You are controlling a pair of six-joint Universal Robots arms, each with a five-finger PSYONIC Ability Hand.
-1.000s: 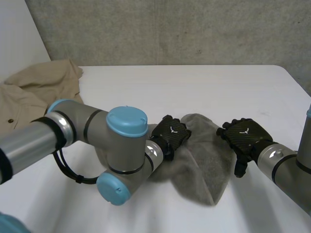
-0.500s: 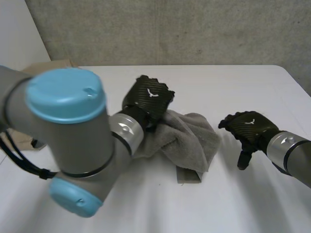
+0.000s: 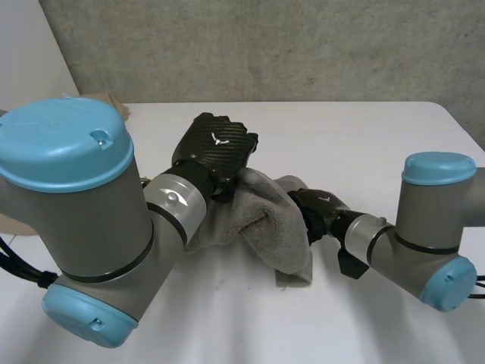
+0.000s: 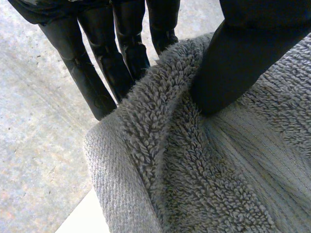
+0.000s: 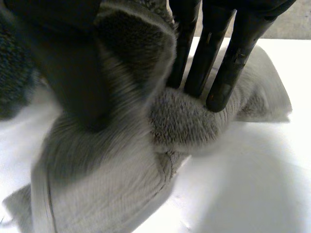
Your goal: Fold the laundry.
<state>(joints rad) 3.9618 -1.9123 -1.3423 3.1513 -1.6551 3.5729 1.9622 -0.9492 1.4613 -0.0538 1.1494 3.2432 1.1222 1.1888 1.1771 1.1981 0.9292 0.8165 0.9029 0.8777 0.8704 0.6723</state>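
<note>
Here, in the head view, the grey towel (image 3: 265,227) lies crumpled in the middle of the white table (image 3: 356,129), between the two arms. The left hand (image 3: 216,145) is raised over the towel's far left part and lifts it off the table, so the cloth hangs down toward the near right. The right hand (image 3: 318,206) is low, at the towel's right edge, touching it.

In the left wrist view, the thumb (image 4: 243,53) presses on the looped side of the towel just beside its thick hem, and the fingers (image 4: 87,68) stand behind the hem. So this hand is closed on the towel's edge in a pinch.

In the right wrist view, a ridge of towel rises between the thumb (image 5: 68,73) and the straight fingers (image 5: 214,58), whose tips push into a soft bump of cloth. I judge that this hand also pinches the towel, but the hold looks shallow.

The step in hand, I think, is to open the crumpled towel before any fold. To do it well, both hands should hold the same hem, near two neighbouring corners, then move apart until the edge between them is straight. The right hand should first take a deeper hold, because a shallow pinch on thick terry can slip. After that the towel can be laid down flat.
</note>
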